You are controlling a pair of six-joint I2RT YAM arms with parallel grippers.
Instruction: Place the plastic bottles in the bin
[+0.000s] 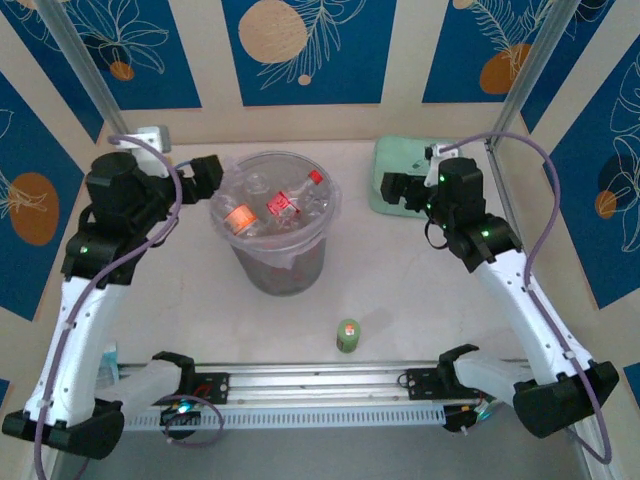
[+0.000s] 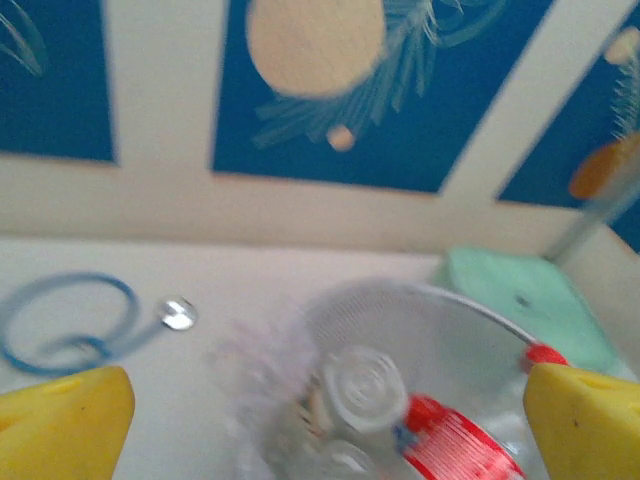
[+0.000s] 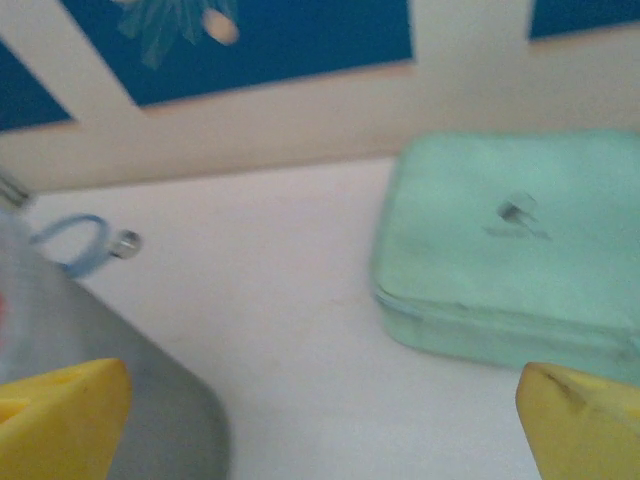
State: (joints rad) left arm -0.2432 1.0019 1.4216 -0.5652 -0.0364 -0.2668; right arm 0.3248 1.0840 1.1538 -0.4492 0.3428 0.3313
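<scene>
1. Grey translucent bin [image 1: 285, 270] holds several plastic bottles [image 1: 283, 205]; a green-labelled bottle [image 1: 348, 335] stands alone, near centre.
2. Left gripper [image 2: 320, 430] hangs spread and empty beside the bin.
3. Right gripper [image 3: 320, 420] is spread and empty beside the mint-green case [image 3: 510, 250]; it should probably reach near for the standing bottle.

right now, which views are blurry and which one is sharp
Top external: evenly lit and fairly sharp, the bin and the lone green-labelled bottle read clearly. Left wrist: smeared, the red-labelled bottle is soft. Right wrist: soft throughout, the mint-green case has fuzzy edges.
</scene>
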